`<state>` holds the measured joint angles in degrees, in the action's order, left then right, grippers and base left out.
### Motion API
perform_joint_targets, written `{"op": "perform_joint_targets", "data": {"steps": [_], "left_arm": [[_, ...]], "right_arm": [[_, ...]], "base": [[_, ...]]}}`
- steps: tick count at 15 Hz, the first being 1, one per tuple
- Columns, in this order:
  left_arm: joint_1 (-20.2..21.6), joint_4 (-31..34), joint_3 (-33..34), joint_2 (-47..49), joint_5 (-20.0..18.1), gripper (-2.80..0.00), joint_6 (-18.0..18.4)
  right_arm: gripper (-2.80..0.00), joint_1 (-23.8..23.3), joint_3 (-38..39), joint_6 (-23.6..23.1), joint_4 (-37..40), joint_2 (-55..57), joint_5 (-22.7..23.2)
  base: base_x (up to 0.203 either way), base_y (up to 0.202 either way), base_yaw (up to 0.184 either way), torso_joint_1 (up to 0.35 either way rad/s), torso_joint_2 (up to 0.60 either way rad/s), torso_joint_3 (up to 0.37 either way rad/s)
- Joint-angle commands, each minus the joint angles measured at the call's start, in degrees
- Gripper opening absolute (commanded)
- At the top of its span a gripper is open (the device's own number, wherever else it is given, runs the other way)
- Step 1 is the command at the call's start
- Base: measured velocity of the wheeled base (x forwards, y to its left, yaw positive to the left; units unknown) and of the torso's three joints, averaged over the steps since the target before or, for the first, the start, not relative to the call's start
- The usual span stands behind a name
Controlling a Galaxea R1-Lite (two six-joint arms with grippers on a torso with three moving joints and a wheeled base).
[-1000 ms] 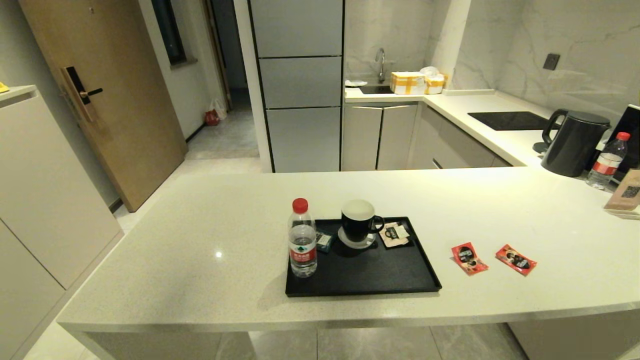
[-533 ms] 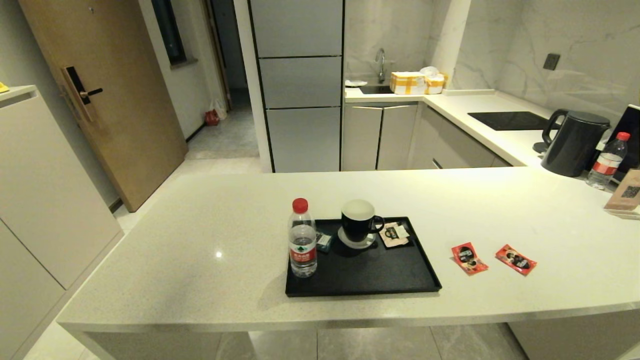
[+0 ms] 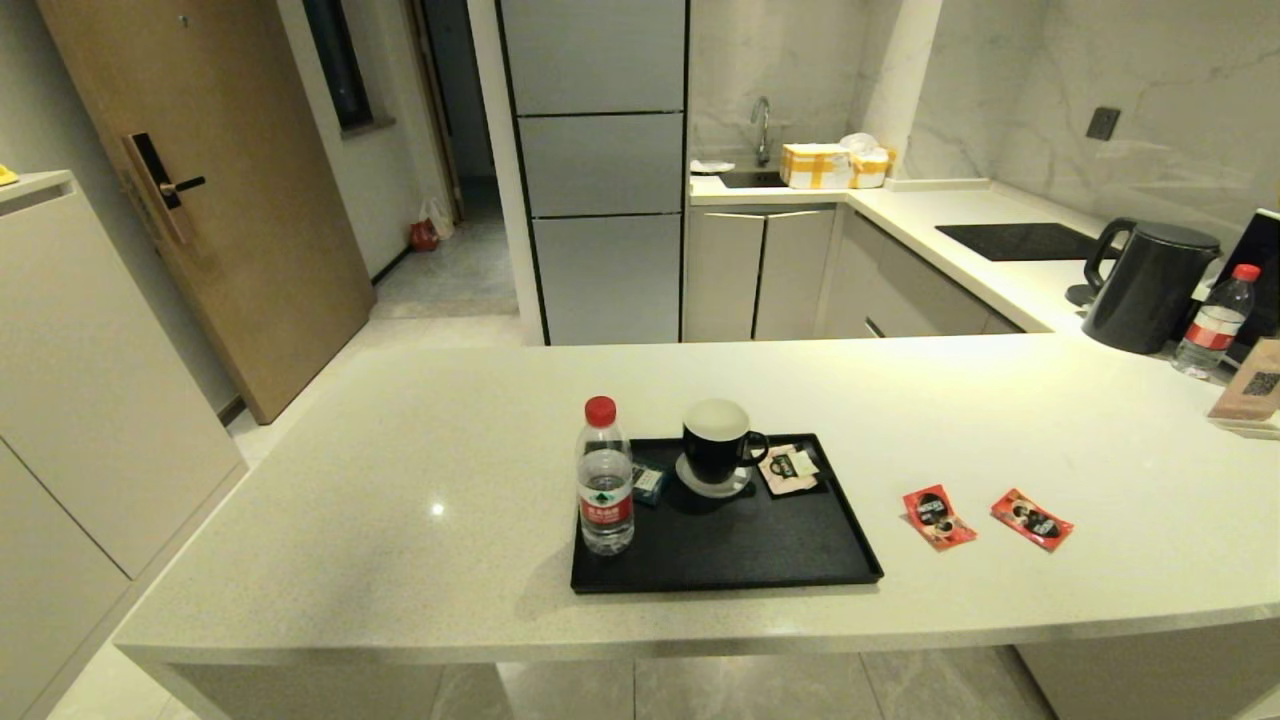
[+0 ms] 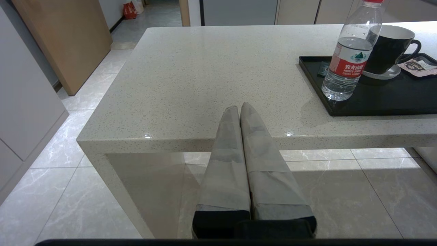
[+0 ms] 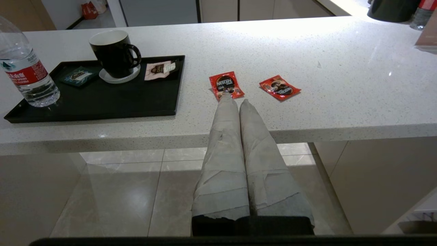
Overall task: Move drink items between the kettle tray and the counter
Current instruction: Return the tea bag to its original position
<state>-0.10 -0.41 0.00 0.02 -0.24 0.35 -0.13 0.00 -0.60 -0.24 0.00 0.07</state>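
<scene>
Nothing is moving since a second ago — I am looking at the same head view, with every item on the counter (image 3: 400, 500) sitting where it sat before. Both arms are staying parked in front of the counter's near edge, out of the head view. In the left wrist view I am seeing the left gripper (image 4: 240, 107) with its two taped fingers pressed together, holding nothing, pointing at the bare left stretch of worktop. The right gripper (image 5: 235, 100) is likewise closed and empty, its tips aimed towards the nearer red sachet.

The two red sachets are lying flat on the counter to the right of the kettle tray (image 3: 740, 560), not on it: the first red sachet (image 3: 938, 517) sits near the tray's right rim, and the second red sachet (image 3: 1032, 519) lies just beside it, further right. They are close together but not touching.

On the tray, a water bottle (image 3: 605, 478) with a red cap is standing upright at the near-left corner. A black mug (image 3: 720, 442) is resting on a white coaster at the back, a pale cream sachet (image 3: 790, 468) is lying to its right, and a small dark teal packet (image 3: 648, 482) sits between bottle and mug.

Far right, on the back counter — a black kettle (image 3: 1145, 285) and a second bottle (image 3: 1215, 322) are standing side by side.
</scene>
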Motion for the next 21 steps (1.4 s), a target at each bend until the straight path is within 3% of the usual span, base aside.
{"op": "perform_joint_targets", "data": {"steps": [1,21], "left_arm": [[0.0,0.0,0.0,0.0,0.0,-2.8,0.0],[0.0,0.0,0.0,0.0,0.0,-2.8,0.0]], "right_arm": [[-2.8,0.0,0.0,0.0,0.0,0.0,0.0],[-2.8,0.0,0.0,0.0,0.0,0.0,0.0]], "base": [[0.0,0.0,0.0,0.0,0.0,0.0],[0.0,0.0,0.0,0.0,0.0,0.0]]}}
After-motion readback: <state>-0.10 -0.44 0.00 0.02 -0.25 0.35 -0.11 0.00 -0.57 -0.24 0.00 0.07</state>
